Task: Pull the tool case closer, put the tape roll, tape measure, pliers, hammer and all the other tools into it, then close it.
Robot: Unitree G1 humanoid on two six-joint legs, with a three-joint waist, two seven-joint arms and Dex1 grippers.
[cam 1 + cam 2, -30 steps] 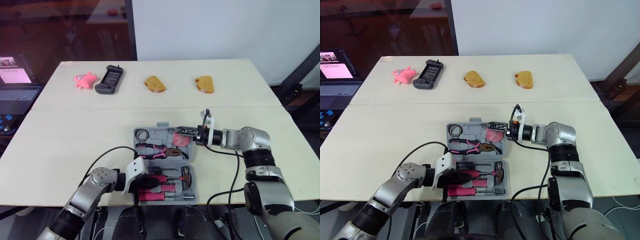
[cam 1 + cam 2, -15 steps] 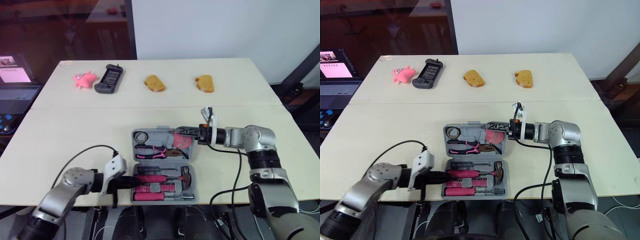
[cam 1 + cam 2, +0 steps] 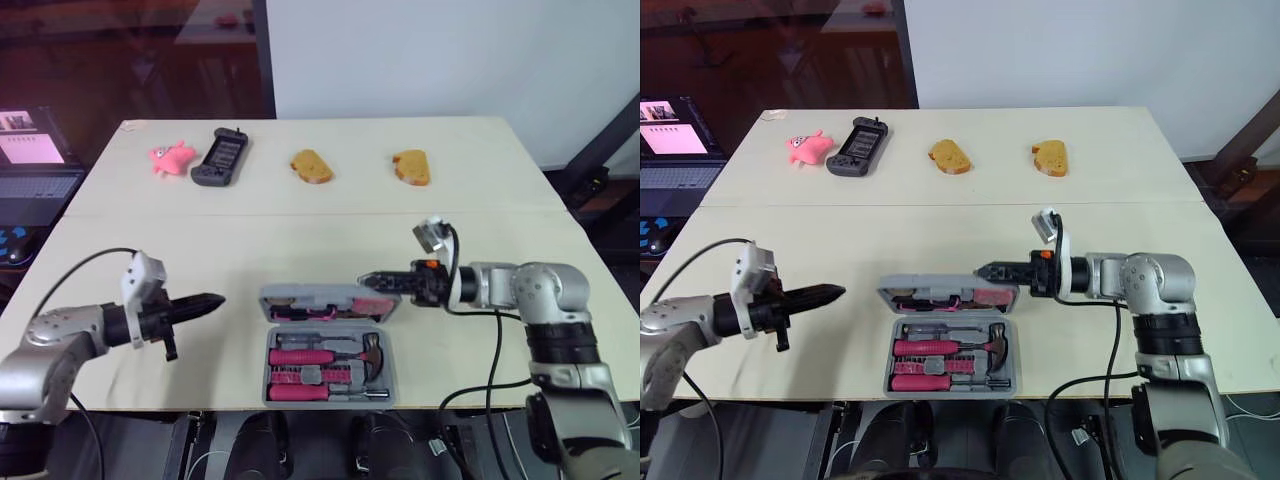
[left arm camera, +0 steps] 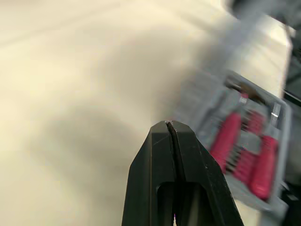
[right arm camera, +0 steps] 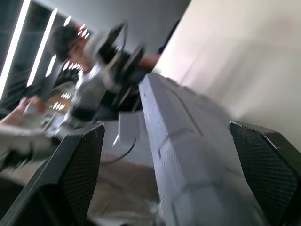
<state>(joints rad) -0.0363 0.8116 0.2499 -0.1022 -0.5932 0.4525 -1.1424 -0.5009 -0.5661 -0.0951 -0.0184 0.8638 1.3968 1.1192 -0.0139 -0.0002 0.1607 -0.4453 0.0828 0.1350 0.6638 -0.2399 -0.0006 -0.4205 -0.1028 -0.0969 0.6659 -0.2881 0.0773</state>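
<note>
The grey tool case (image 3: 325, 375) lies near the table's front edge, and its base holds a hammer (image 3: 372, 347) and pink-handled tools (image 3: 300, 357). Its lid (image 3: 320, 298) stands half raised at the back of the base, leaving the base's tools in plain view. My right gripper (image 3: 372, 282) reaches in from the right at the lid's upper edge. In the right wrist view the lid (image 5: 188, 160) runs between the two spread fingers, so the gripper is open. My left gripper (image 3: 212, 300) is shut on nothing and hovers over bare table left of the case (image 4: 244, 141).
Along the far side lie a pink toy (image 3: 170, 159), a black handset (image 3: 220, 158) and two bread pieces (image 3: 310, 166) (image 3: 411, 167). A laptop (image 3: 35, 170) stands beyond the table's left edge. Cables trail from both arms.
The lid has swung up from lying flat to half raised, my right gripper moving with it. My left arm has drawn back leftward, away from the case.
</note>
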